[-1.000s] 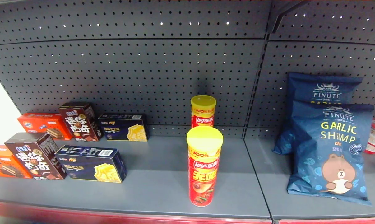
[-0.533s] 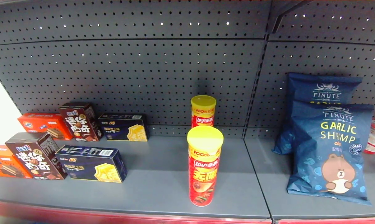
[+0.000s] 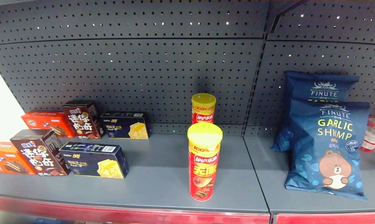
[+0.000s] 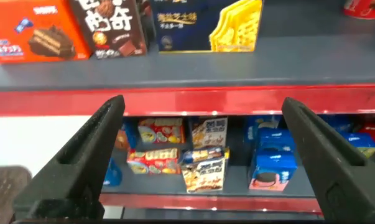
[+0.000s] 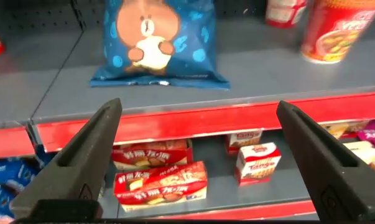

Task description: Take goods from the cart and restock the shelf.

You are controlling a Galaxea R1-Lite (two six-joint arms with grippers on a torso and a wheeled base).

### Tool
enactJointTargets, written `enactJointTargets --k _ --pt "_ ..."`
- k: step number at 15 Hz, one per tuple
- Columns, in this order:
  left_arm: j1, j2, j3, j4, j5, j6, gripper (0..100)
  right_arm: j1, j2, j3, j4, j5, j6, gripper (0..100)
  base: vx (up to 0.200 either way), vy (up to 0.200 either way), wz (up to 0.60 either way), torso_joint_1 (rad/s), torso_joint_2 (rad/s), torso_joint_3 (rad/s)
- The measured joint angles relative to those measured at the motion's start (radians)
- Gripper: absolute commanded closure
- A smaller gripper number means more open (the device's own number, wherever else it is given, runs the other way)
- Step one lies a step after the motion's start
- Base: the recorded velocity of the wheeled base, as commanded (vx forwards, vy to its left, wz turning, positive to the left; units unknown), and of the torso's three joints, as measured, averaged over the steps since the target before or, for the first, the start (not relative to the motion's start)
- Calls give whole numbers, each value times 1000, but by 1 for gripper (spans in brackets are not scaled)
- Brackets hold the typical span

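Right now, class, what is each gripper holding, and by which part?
Nothing. The left gripper and the right gripper are both open and empty.

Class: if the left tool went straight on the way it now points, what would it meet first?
Most likely the shelf's red front edge, which sits midway between the fingers of the open left tool. Depth is unclear; aimed slightly lower, it would pass under towards the snack boxes below.

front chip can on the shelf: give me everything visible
The front chip can is a tall red tube, cardboard by its look, with a flat yellow lid, closed. It stands upright near the front of the grey shelf, touching only the shelf. A second can stands behind it, apart.
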Motion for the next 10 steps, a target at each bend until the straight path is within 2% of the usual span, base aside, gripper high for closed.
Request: enactJointTargets --k 2,4,6,10 --pt "-32 -32 2 0 -1 2 0 -1 0 0 0 24 0 0 0 0 0 0 0 0" --pt "-38 -58 3 -1 0 2 0 0 0 0 0 50 -1 0 0 0 0 0 0 0" --pt "-40 -70 3 0 1 1 0 0 0 0 0 57 -2 0 0 200 0 5 2 0" --pt "-41 -76 3 0 0 1 0 -1 0 0 0 57 -2 0 0 0 0 0 0 0"
